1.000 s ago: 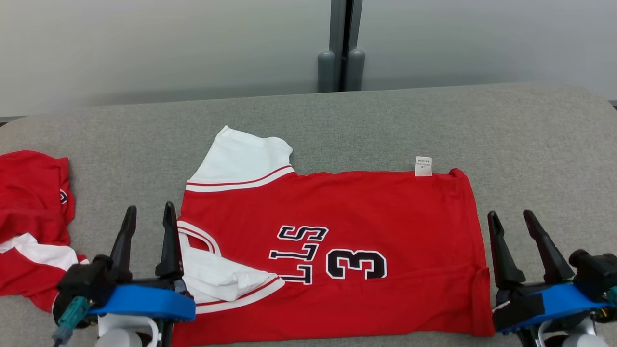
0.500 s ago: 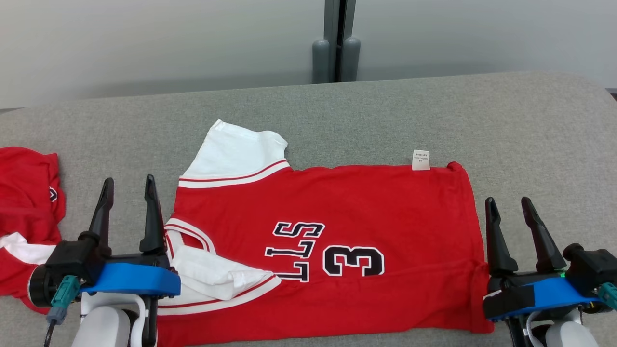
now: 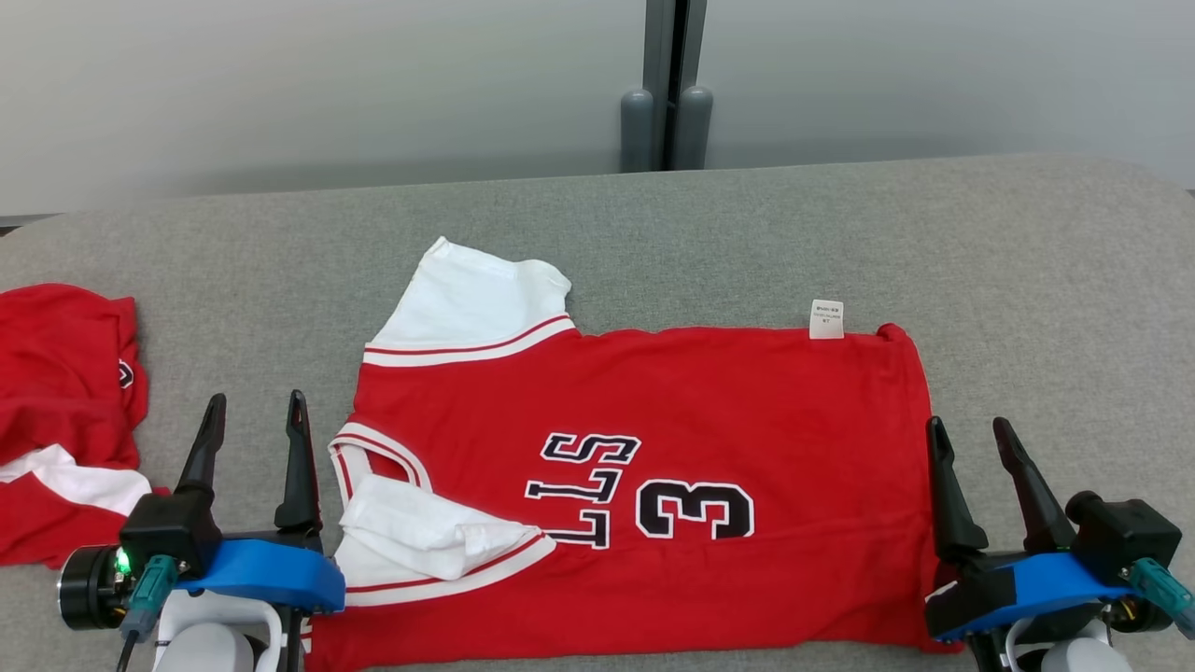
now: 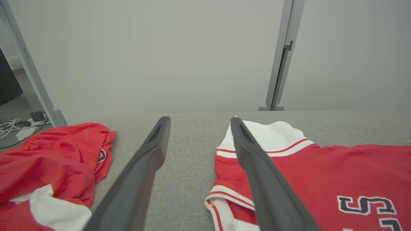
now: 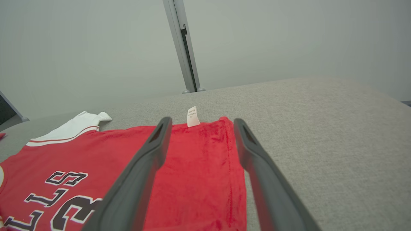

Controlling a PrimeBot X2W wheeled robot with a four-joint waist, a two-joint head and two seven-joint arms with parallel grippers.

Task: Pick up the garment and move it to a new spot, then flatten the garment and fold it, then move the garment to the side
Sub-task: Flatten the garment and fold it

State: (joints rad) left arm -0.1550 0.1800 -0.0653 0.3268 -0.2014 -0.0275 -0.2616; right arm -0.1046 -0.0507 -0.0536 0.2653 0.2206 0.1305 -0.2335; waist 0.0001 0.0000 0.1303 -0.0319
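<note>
The garment [image 3: 672, 411] is a red jersey with white sleeves and black lettering, spread flat on the grey table with its collar to the left; its near sleeve is folded over the chest. My left gripper [image 3: 254, 411] stands open just left of the collar, holding nothing. By the hem on the right, my right gripper [image 3: 966, 436] is open and empty too. In the left wrist view the left gripper [image 4: 199, 123] points past the jersey's collar edge [image 4: 231, 192]. The right wrist view has the right gripper [image 5: 200, 123] straddling the garment's hem edge [image 5: 205, 166].
A second red and white garment [image 3: 65, 420] lies crumpled at the table's left edge, also seen as a red heap [image 4: 48, 160] in the left wrist view. A grey partition post [image 3: 665, 84] stands behind the table. A white care label [image 3: 826, 319] sticks out at the jersey's far edge.
The whole head view shifted left and back, so the camera moved. Both grippers stay open and sit a little lower, the right one nearer the jersey's hem and the left one farther from its collar. The jersey has not moved.
</note>
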